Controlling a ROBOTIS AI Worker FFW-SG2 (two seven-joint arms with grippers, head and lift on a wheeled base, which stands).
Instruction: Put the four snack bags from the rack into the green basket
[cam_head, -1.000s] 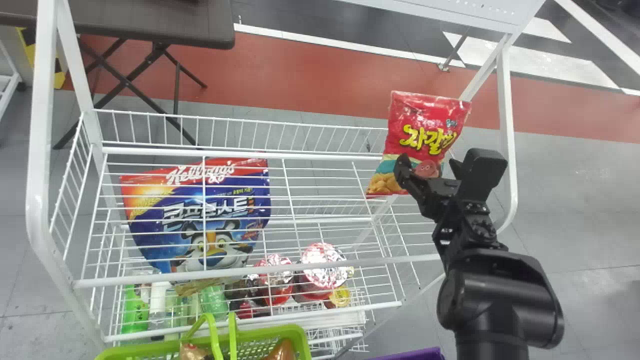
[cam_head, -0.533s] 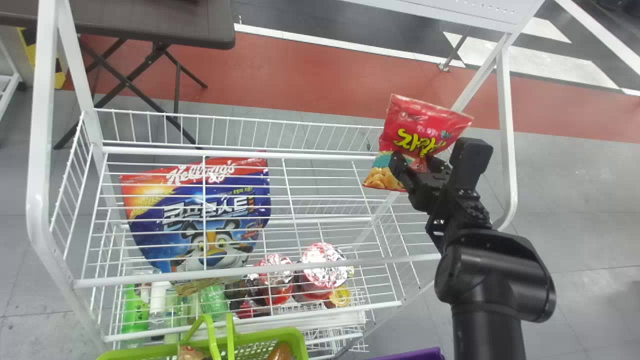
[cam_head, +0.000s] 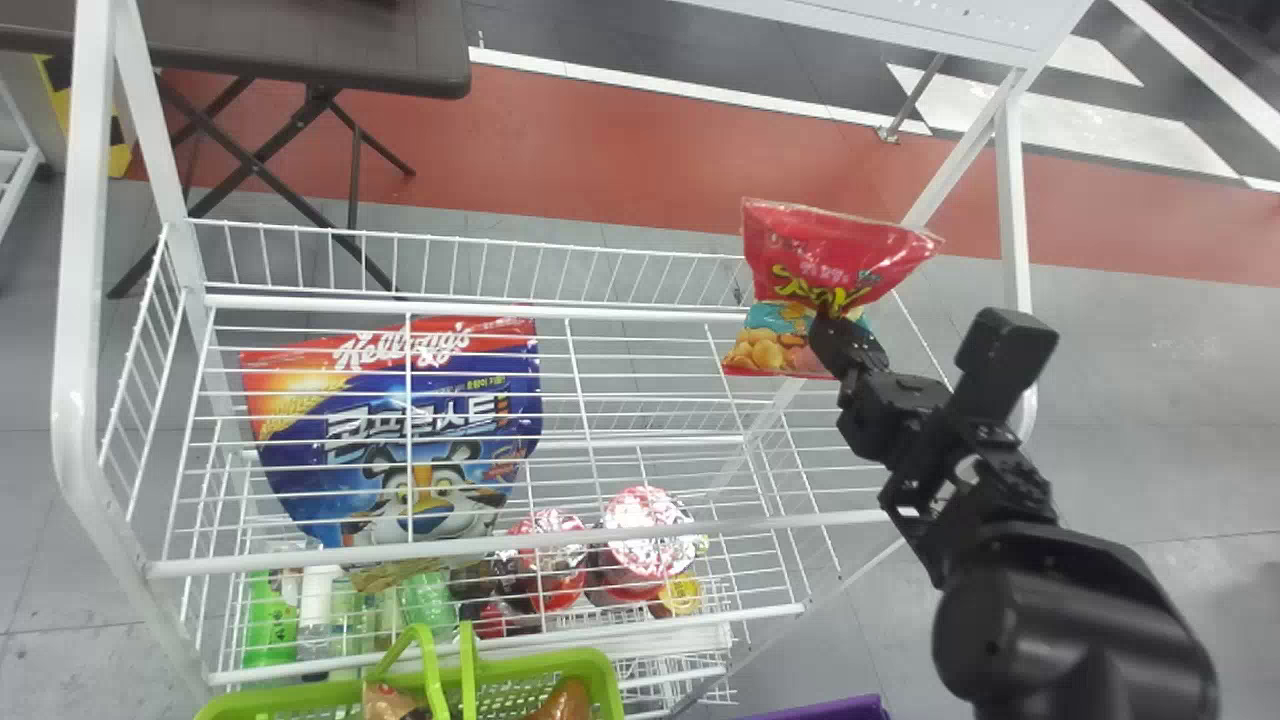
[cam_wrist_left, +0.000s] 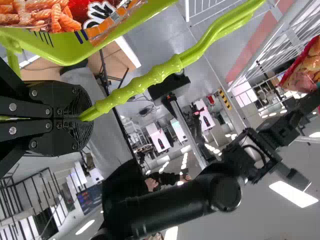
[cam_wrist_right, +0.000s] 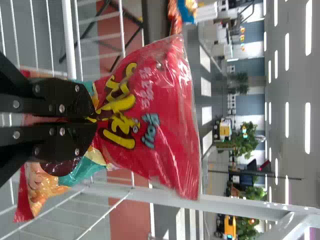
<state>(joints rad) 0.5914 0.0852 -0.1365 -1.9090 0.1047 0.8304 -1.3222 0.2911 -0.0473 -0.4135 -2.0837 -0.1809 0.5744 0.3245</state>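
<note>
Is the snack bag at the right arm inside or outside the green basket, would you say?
Outside: the right claw holds the bag at the rack, away from the basket.

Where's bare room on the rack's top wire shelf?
Bare: between the cereal bag, seen through the wires, and the red snack bag in the right gripper, bounded front and back by white rails.
Crowded: lower tier's front, with bottles and foil-lidded cups; green basket, with snack bags inside.
</note>
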